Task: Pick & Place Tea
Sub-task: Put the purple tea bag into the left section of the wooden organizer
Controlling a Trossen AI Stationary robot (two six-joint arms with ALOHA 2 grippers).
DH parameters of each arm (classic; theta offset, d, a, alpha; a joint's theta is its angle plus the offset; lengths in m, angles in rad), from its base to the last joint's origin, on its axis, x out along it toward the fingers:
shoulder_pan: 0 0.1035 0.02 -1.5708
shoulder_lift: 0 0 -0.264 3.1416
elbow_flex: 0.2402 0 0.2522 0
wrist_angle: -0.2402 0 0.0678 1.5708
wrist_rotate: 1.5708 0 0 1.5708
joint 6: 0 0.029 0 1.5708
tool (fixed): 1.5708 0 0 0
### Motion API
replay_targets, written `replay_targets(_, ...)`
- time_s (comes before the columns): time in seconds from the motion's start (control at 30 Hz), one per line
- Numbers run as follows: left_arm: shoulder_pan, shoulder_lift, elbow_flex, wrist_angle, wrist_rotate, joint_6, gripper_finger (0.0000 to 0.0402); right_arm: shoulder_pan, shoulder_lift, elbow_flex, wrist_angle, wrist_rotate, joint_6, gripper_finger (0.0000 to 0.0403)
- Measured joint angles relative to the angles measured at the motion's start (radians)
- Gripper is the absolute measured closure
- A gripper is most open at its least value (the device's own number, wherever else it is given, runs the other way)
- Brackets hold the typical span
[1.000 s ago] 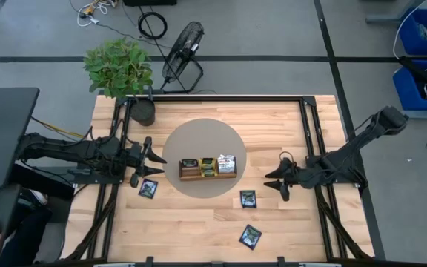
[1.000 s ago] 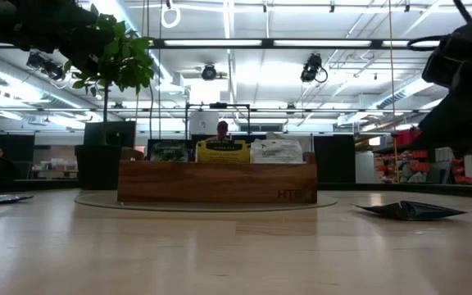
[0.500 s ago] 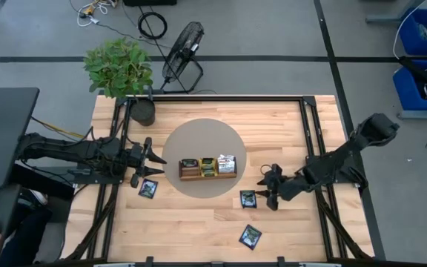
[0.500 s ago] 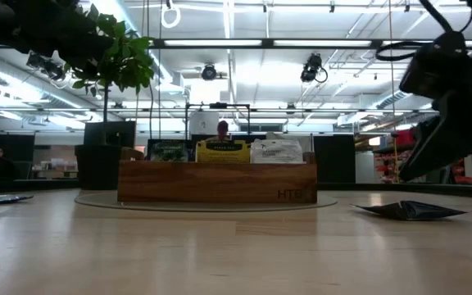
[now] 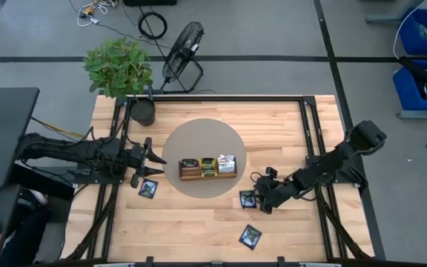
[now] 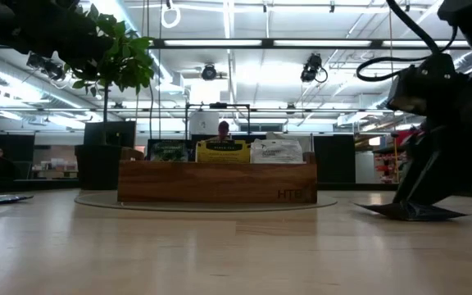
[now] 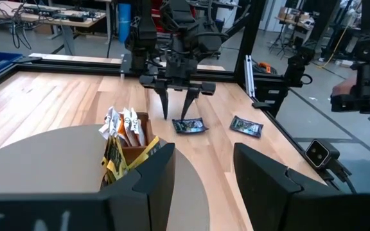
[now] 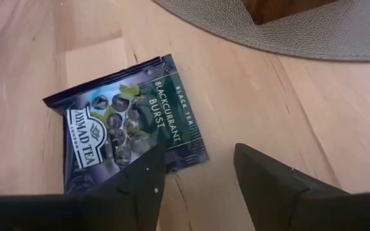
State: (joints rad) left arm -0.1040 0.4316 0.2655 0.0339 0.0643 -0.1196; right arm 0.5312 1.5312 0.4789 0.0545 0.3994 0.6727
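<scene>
Three black tea sachets lie flat on the wooden table: one [image 5: 247, 199] right of the round grey mat [image 5: 199, 133], one [image 5: 148, 188] on its left, one [image 5: 250, 236] near the front edge. More tea stands upright in the wooden tray [image 5: 207, 175] on the mat. My right gripper [image 5: 260, 199] is open and slants down over the right-hand sachet [image 8: 130, 131]. One finger [image 8: 137, 183] stands over the sachet's edge, the other [image 8: 272, 183] over bare wood. My left gripper [image 5: 152, 156] waits open, left of the mat. My right gripper's fingertips [image 6: 404, 201] reach down low beside the black sachet [image 6: 416, 211], which lies flat on the table. Whether they touch it, I cannot tell.
A potted plant [image 5: 118, 67] stands at the table's far left corner. A floor fan [image 5: 184, 48] sits behind the table. Black frame rails [image 5: 308, 133] run along the table's sides. Bare wood lies between the mat and the front edge.
My right gripper has gone toward the table's left and a little toward the near edge, sinking and tipping further downward. It now stands over the black sachet right of the mat. Its fingers have stayed open. The sachets have not moved.
</scene>
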Motion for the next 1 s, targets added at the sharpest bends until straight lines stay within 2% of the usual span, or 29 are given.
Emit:
replay_targets(0.2,0.000,0.000,0.000,-0.002,0.000,0.001,0.0236,-0.001,0.004,0.002,-0.013,-0.008,-0.002,0.0207)
replay_targets(0.33,0.000,0.000,0.000,-0.002,0.000,0.001,0.0236,-0.001,0.005,0.002,-0.022,-0.014,0.000,0.0222)
replay_targets(0.47,0.000,0.000,0.000,-0.002,0.000,0.000,0.0236,-0.010,0.015,0.002,-0.029,-0.026,0.004,0.0270)
replay_targets(0.67,0.000,0.000,0.000,-0.002,0.000,0.000,0.0236,-0.041,0.067,0.006,0.002,-0.049,0.026,0.0383)
replay_targets(1.0,0.000,0.000,0.000,-0.001,-0.012,-0.002,0.0236,-0.011,0.026,-0.004,0.029,-0.003,0.008,0.0400)
